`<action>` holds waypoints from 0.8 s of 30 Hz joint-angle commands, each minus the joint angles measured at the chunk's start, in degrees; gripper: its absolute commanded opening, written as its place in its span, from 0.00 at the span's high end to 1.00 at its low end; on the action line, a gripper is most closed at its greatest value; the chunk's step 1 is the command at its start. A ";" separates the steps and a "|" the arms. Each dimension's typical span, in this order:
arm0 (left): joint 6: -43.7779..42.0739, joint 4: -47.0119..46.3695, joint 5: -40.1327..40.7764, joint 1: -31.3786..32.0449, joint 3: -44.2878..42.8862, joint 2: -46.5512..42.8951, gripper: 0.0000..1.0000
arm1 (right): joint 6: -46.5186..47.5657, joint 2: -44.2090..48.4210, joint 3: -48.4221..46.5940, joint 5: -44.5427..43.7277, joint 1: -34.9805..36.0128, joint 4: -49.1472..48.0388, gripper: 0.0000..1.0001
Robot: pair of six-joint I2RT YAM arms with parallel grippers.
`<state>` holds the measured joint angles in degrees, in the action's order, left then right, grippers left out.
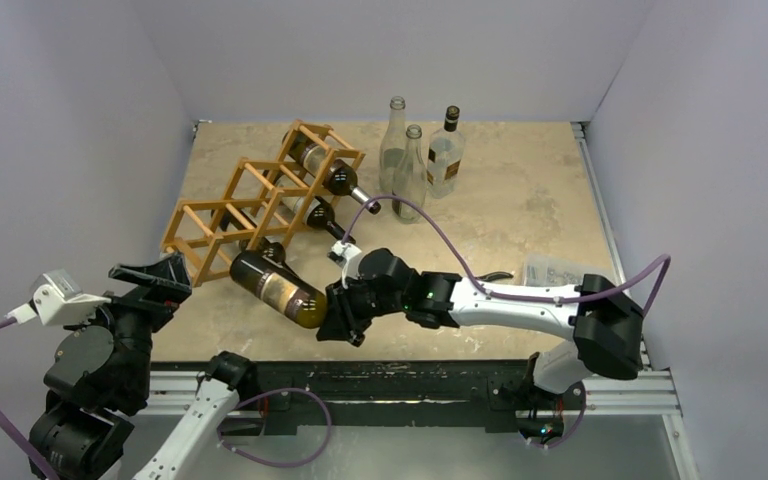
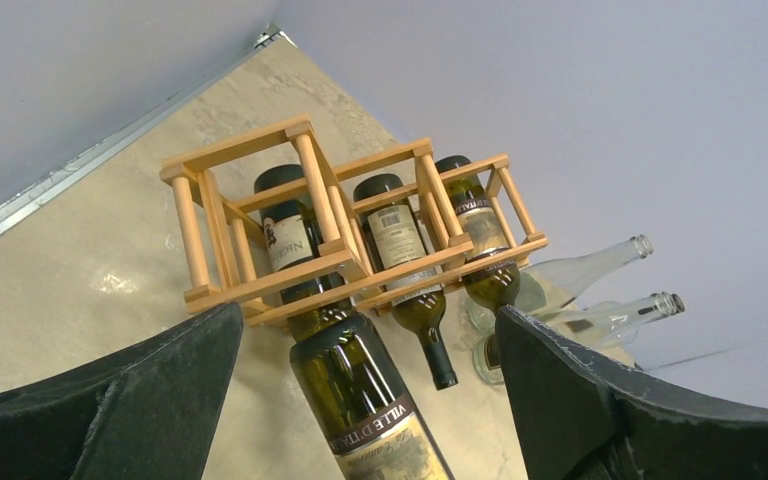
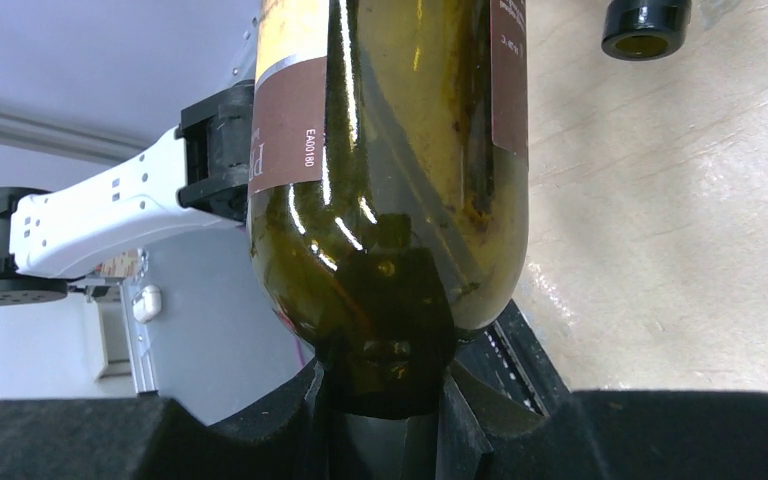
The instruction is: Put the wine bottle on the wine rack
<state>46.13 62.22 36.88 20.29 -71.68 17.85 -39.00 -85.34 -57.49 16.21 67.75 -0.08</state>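
Note:
The wine bottle (image 1: 275, 287) is dark green with a tan and brown label. It lies tilted, its base end just in front of the wooden wine rack (image 1: 250, 200) and its body sticking out toward me. My right gripper (image 1: 338, 318) holds the bottle's neck. In the right wrist view its fingers (image 3: 460, 410) stand close together around the neck of the bottle (image 3: 390, 180). My left gripper (image 1: 150, 272) is open and empty, left of the bottle. The left wrist view shows the bottle (image 2: 370, 400) between its spread fingers and the rack (image 2: 260, 283) beyond.
Three other dark bottles (image 1: 325, 170) (image 1: 320, 215) lie in the rack. Two clear empty bottles (image 1: 393, 140) (image 1: 412, 175) and a clear black-capped bottle (image 1: 445, 150) stand behind the rack's right end. A clear plastic packet (image 1: 550, 270) lies at the right edge.

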 commanded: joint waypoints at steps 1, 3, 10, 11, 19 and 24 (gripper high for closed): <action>-3.50 -0.93 0.96 -0.08 -0.65 -0.56 0.02 | -1.91 -0.22 -5.26 0.59 0.11 -12.03 1.00; -4.40 -0.99 1.22 -0.08 -0.65 -0.98 0.02 | -2.16 -1.67 -6.64 0.62 0.11 -12.12 1.00; -5.52 -0.61 3.26 -0.08 -0.38 -3.28 0.02 | -2.89 -7.08 -11.43 2.31 0.11 -13.26 1.00; -5.52 -0.66 3.38 -0.08 -0.22 -3.72 0.02 | -2.92 -7.80 -12.02 2.74 0.11 -13.31 1.00; -6.70 -0.80 4.14 -0.08 0.05 -5.08 0.03 | -3.89 -11.45 -15.42 1.64 0.11 -14.69 1.00; -7.19 -1.29 4.12 -0.08 0.14 -5.28 0.03 | -6.13 -13.90 -17.71 -0.82 0.11 -14.95 1.00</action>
<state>40.86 62.19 39.97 20.29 -71.64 13.10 -44.10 -100.18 -69.38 16.91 67.81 -4.36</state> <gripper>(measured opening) 0.973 0.373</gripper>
